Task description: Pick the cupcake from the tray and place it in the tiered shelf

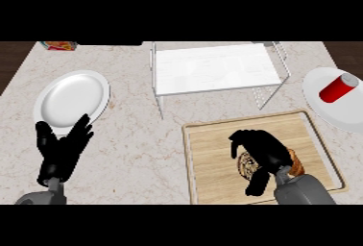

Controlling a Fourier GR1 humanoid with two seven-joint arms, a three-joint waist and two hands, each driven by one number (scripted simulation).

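Note:
The cupcake [248, 165] sits on the wooden tray [212, 153] at the lower right, mostly hidden under my right hand [261, 149]. That hand hangs over it with fingers curled down around its top and thumb low at its front; whether the fingers touch it I cannot tell. A brown piece [297, 162] shows at the hand's right side. The white wire tiered shelf [212, 69] stands behind the tray at the top centre. My left hand [62, 149] rests open at the lower left, fingers up.
A white plate [71, 96] lies at the left, just above my left hand. Another white plate [333, 108] at the right edge carries a red can [338, 88]. A small coloured box [59, 45] sits at the far left corner.

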